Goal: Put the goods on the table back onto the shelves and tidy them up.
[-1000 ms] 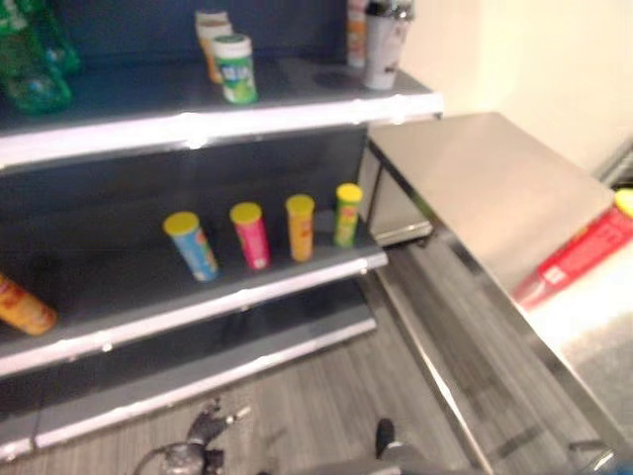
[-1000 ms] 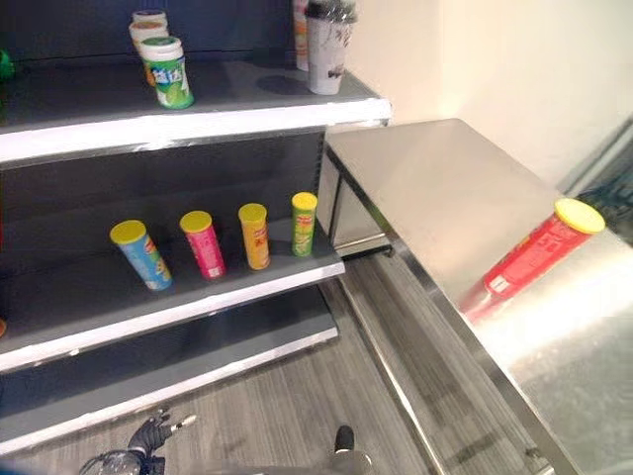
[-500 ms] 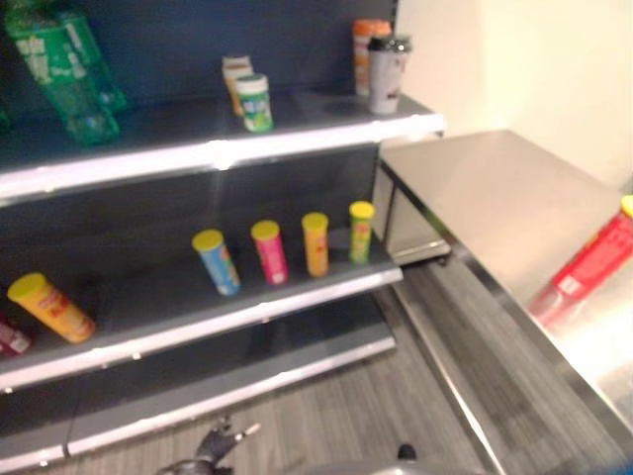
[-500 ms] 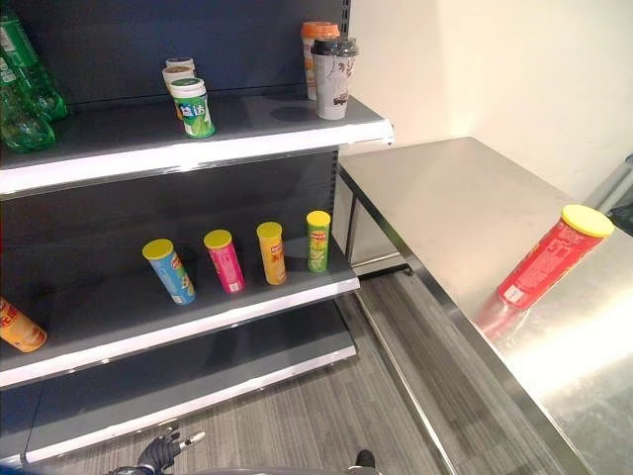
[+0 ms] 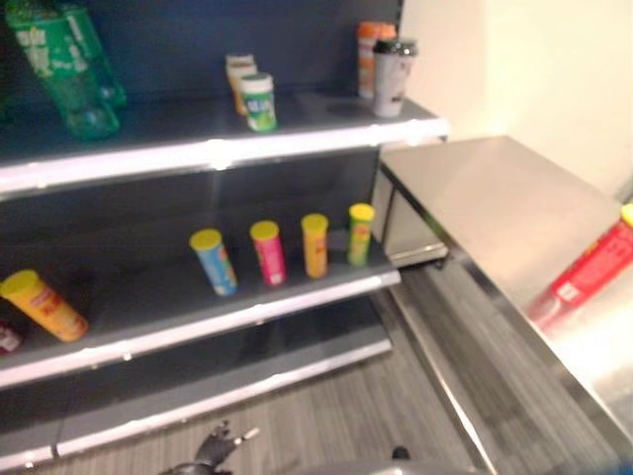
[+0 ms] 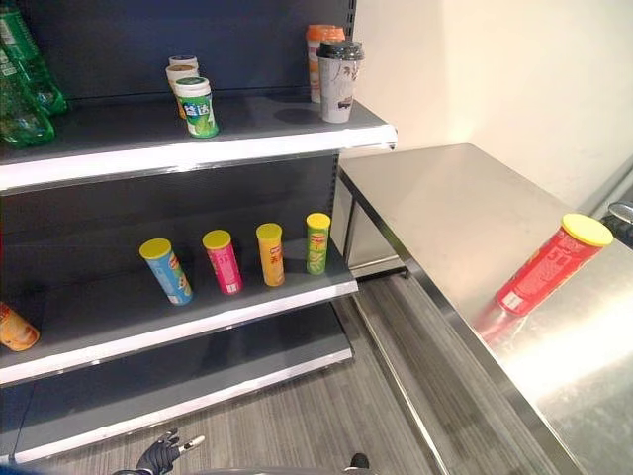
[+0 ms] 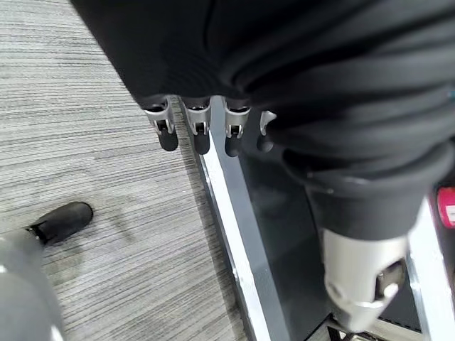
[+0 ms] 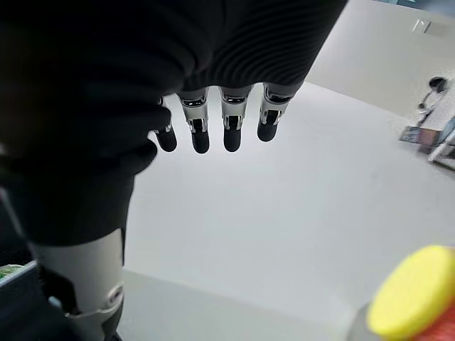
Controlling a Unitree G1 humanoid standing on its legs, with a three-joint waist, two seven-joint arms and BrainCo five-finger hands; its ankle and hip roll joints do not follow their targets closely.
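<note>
- Standing upright near the steel table's [image 6: 445,213] front edge, the red crisp tube [image 6: 549,265] with its yellow lid looks light, stiff and smooth.
- Grasping mid-body seems safest; squeezing could dent it.
- The left hand [image 7: 206,128] hangs relaxed and the right hand [image 8: 213,124] is raised, both empty.

Grey plank floor [image 6: 297,416], cream wall [image 6: 495,69]

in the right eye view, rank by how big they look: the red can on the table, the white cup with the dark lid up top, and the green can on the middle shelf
1. red can, though it stands nearest the camera, which may flatter it.
2. white cup.
3. green can, clearly the smallest.
</note>
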